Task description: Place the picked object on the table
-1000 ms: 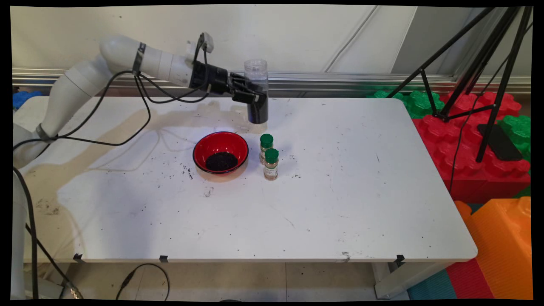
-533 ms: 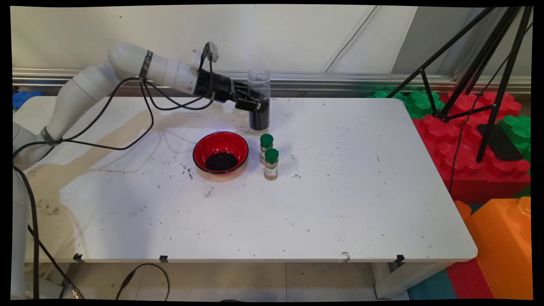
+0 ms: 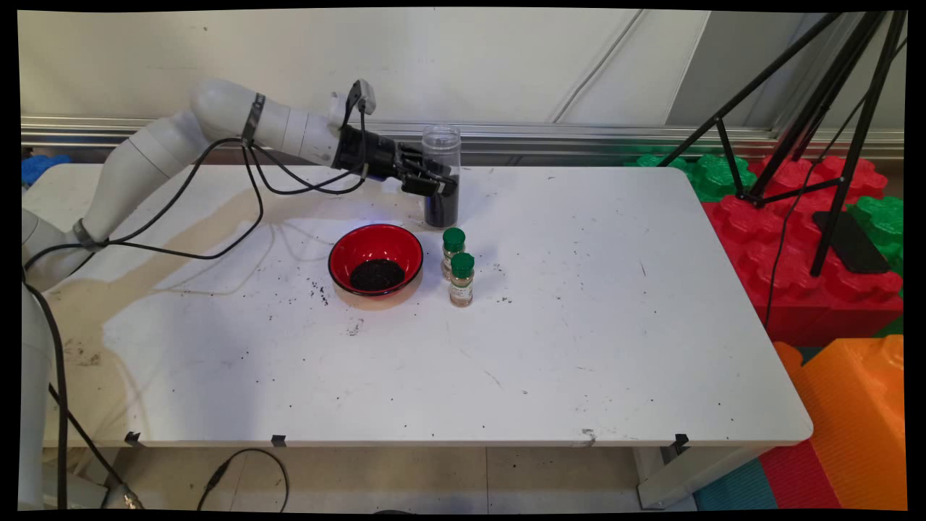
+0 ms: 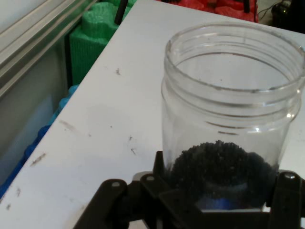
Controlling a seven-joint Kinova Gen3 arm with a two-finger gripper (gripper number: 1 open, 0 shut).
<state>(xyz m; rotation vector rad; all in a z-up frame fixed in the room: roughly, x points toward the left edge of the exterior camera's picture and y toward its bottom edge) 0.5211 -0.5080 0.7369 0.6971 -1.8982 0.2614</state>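
No lettering, number or brand can be read in either view. The two green-capped spice jars [image 3: 459,273] standing just right of the red bowl [image 3: 375,258] each carry a pale label, but its print is too small to make out. The clear jar [image 4: 228,119] with dark grains bears no readable marking.

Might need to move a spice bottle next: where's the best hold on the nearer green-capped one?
Probably on the nearer spice bottle body just under its green cap, coming from above or the right: it stands upright, the other bottle crowds its far side and the red bowl its left.
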